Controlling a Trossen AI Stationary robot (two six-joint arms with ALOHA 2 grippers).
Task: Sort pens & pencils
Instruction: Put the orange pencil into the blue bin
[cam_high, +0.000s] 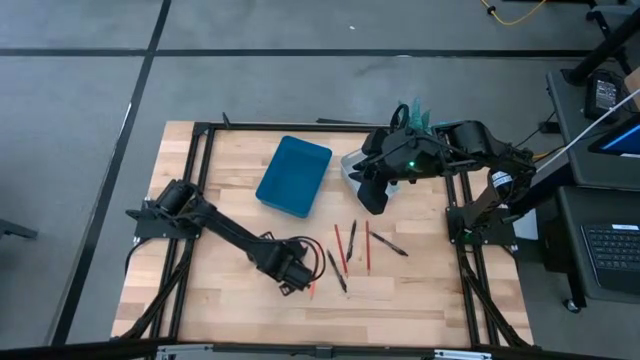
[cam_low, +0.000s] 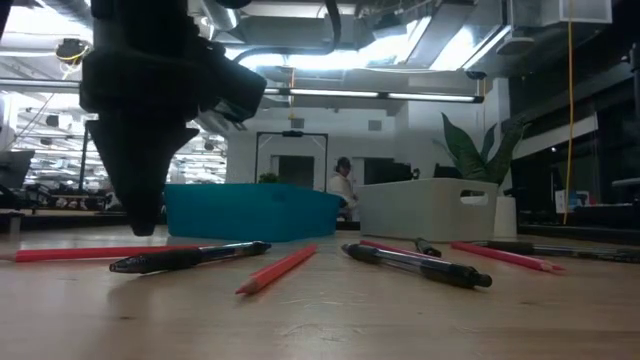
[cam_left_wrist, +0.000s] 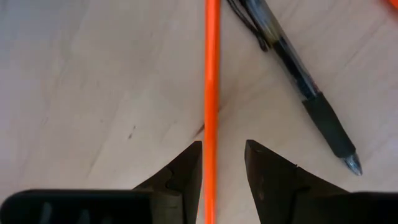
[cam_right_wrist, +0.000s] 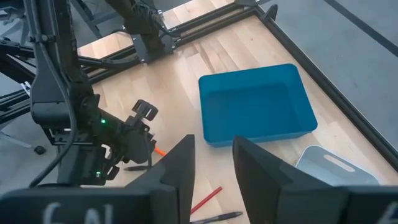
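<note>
My left gripper (cam_high: 297, 278) (cam_left_wrist: 222, 155) points down near the table's near middle. It is open, with one finger on each side of an orange pencil (cam_left_wrist: 211, 74) (cam_high: 311, 290) that lies flat on the wood. A black pen (cam_left_wrist: 298, 68) lies close beside it. More pencils (cam_high: 367, 248) (cam_low: 278, 270) and pens (cam_high: 390, 244) (cam_low: 415, 265) lie scattered flat at the table's middle. My right gripper (cam_high: 372, 203) (cam_right_wrist: 213, 152) is open and hovers high by the white bin, holding nothing.
A blue tray (cam_high: 293, 176) (cam_right_wrist: 255, 102) sits on the far middle of the table, with a white bin (cam_high: 355, 165) (cam_low: 430, 208) to its right. A black frame (cam_high: 200, 200) runs along the table's edges. A person shows in the room behind.
</note>
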